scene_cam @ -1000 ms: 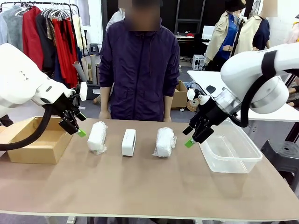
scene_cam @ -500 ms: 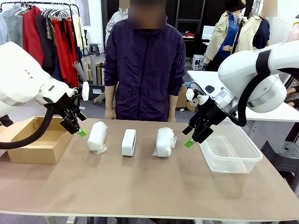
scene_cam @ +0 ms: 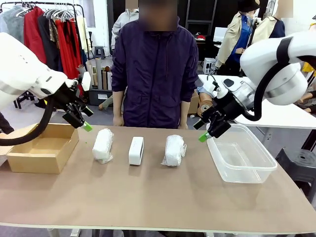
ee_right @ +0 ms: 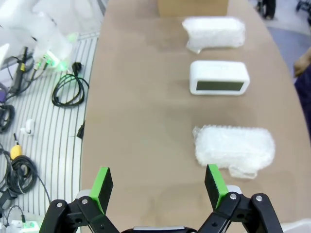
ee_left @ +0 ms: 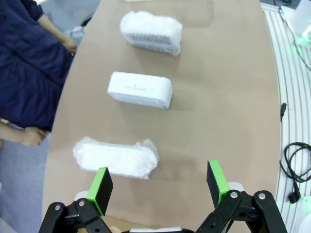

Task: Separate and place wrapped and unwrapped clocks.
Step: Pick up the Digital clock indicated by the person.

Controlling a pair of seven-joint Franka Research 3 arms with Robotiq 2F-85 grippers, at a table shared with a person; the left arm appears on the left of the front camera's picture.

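Observation:
Three clocks lie in a row near the table's far edge. A wrapped clock (scene_cam: 102, 145) in crinkly plastic is on the left, a bare white clock (scene_cam: 136, 150) in the middle, another wrapped clock (scene_cam: 174, 150) on the right. The left wrist view shows the near wrapped clock (ee_left: 116, 158), the bare clock (ee_left: 140, 90) and the far wrapped clock (ee_left: 150, 32). The right wrist view shows its near wrapped clock (ee_right: 234, 148), the bare clock (ee_right: 219, 77) and the far wrapped clock (ee_right: 214, 33). My left gripper (scene_cam: 85, 124) hovers open, up and left of the row. My right gripper (scene_cam: 201, 133) hovers open to the right.
A brown cardboard box (scene_cam: 42, 150) stands at the table's left end, a clear plastic tub (scene_cam: 241, 157) at the right. A person (scene_cam: 155, 74) stands behind the far edge, hands down. The near half of the table (scene_cam: 158, 197) is bare. Cables lie on the white ribbed surface beside the table.
Both grippers have risen a little. The clocks have not moved.

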